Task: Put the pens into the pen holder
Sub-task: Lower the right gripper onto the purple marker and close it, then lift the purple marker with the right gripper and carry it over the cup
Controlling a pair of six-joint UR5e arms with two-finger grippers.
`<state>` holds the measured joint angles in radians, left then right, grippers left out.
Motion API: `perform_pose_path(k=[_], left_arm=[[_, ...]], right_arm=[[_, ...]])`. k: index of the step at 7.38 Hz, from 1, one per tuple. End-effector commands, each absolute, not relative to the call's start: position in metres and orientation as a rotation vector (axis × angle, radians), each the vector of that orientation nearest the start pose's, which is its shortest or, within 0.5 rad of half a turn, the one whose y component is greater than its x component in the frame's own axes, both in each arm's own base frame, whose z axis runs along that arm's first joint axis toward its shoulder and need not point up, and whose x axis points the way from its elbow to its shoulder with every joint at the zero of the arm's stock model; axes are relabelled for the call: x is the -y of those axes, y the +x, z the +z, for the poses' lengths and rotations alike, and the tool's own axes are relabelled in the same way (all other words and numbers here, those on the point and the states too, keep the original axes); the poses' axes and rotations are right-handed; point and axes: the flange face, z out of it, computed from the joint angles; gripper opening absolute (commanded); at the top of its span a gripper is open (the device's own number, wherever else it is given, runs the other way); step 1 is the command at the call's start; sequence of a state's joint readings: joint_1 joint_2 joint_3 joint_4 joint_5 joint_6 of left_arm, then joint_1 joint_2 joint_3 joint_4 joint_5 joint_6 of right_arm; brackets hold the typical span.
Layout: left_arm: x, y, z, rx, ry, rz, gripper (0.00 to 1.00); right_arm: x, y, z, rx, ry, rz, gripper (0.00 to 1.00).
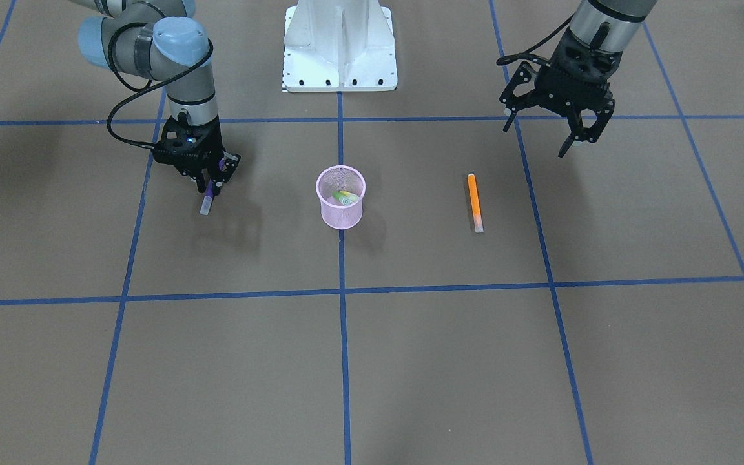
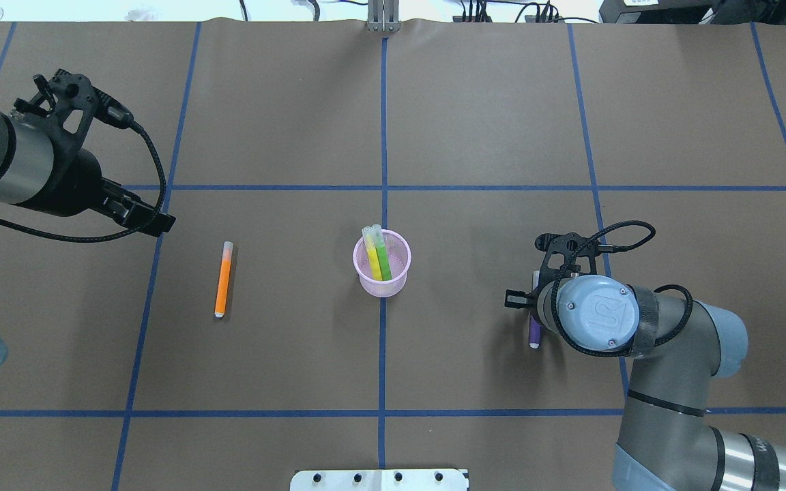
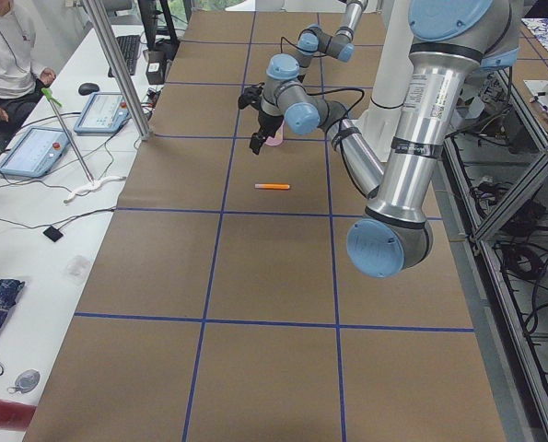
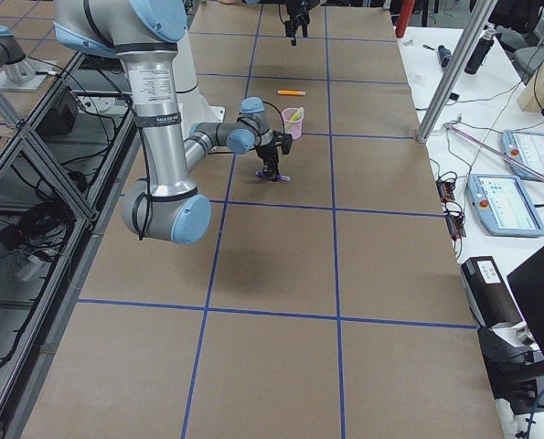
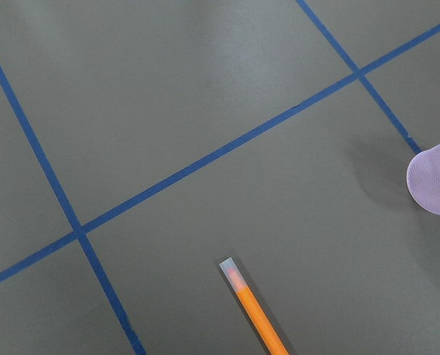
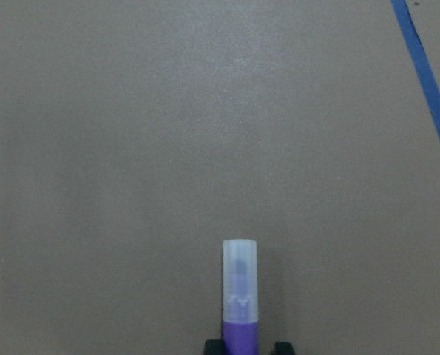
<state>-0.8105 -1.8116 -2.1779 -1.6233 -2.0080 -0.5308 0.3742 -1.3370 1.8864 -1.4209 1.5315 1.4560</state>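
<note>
The pink mesh pen holder (image 1: 341, 213) stands upright at the table's middle, also in the overhead view (image 2: 400, 273), with a green pen (image 2: 383, 258) and a yellowish pen (image 2: 372, 259) leaning inside it. My right gripper (image 1: 209, 188) is down at the table and closing on the purple pen (image 1: 206, 200), whose pale cap sticks out ahead in the right wrist view (image 6: 240, 281); I cannot tell whether the pen is off the surface. An orange pen (image 1: 474, 202) lies flat on the other side of the holder. My left gripper (image 1: 538, 137) hangs open and empty above the table, back from the orange pen (image 5: 253, 310).
Blue tape lines (image 1: 341, 290) cross the brown table. The robot's white base (image 1: 340, 45) stands behind the holder. The holder's edge shows at the right of the left wrist view (image 5: 434, 185). An operator sits at a side desk (image 3: 6, 55).
</note>
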Motion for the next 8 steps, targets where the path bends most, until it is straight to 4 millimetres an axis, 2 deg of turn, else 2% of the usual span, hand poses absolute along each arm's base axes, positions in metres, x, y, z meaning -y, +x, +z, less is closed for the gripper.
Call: perform_pose_path(k=[1,4,5,7,8], left_arm=[[0.420,0.275,0.259,-0.863,0.465,0.408,1.00],[0.423,0.278,0.260,-0.862,0.462,0.409,1.00],[0.424,0.279,0.259,-0.863,0.463,0.411,1.00],[0.424,0.280,0.260,-0.864,0.460,0.410,1.00],[0.424,0.280,0.260,-0.864,0.459,0.408,1.00]], right_arm=[[0.338,-0.482,0.382,0.672,0.209,0.266,0.00],[0.351,-0.457,0.346,0.721,0.293,0.315,0.00],[0.363,-0.453,0.322,0.729,0.424,0.368,0.00],[0.370,-0.456,0.274,0.781,0.550,0.437,0.00],[0.367,-0.459,0.267,0.759,0.629,0.458,0.00]])
